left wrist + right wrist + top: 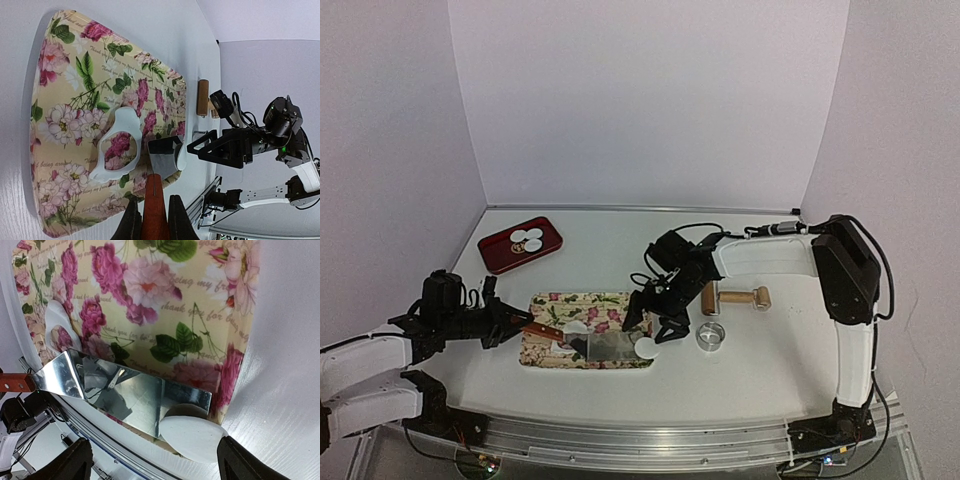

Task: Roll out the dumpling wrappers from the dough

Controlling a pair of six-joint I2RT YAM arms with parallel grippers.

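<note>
The dough [107, 168] is a thin white sheet with a round hole, lying on the floral board [65, 75], [588, 305]. My left gripper [154, 222], [516, 326] is shut on the cleaver's red-brown wooden handle [154, 200]. The cleaver's steel blade [125, 390], [608, 347] lies flat over the board's near right corner. One round dumpling wrapper [192, 437], [645, 347] rests on the blade's end and overhangs it. My right gripper [160, 465], [655, 322] hangs open over that wrapper, one finger on each side. More dumpling wrappers [527, 240] lie in the red tray [548, 232].
A wooden rolling pin [735, 297], [202, 97] lies on the table right of the board. A metal ring [711, 335] stands just in front of it. The red tray sits at the back left. The table's front rail [650, 440] runs close below the board.
</note>
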